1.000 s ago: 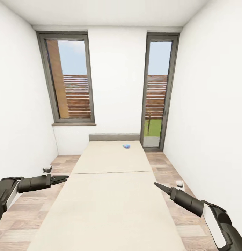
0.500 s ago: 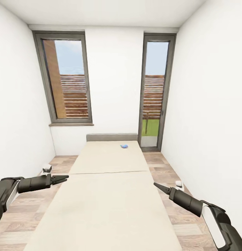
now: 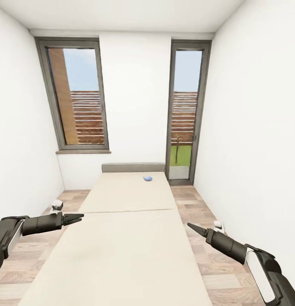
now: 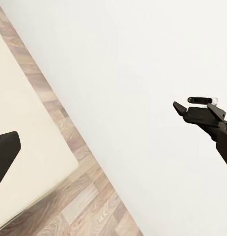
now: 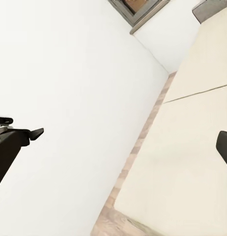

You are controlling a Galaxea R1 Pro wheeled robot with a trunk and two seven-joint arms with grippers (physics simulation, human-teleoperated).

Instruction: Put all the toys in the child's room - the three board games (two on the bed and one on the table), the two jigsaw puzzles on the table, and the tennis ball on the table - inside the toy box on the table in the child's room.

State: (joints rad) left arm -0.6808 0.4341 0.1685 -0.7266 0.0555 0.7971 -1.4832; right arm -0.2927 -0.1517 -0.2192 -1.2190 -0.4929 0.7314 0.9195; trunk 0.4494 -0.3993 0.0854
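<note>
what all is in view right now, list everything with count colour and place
bed: one, cream, centre of the room, seam across its middle, grey headboard at the far wall
small object: one, blue, on the bed near the headboard; too small to identify
window: one, grey frame, far wall, left
glass door: one, grey frame, far wall, right
floor: wood plank, both sides of the bed
wrist cameras: two, white, one on each arm
walls: white, all around
left gripper: one, dark, jaws open, over the bed's left edge
right gripper: one, dark, jaws open, by the bed's right edge
</note>
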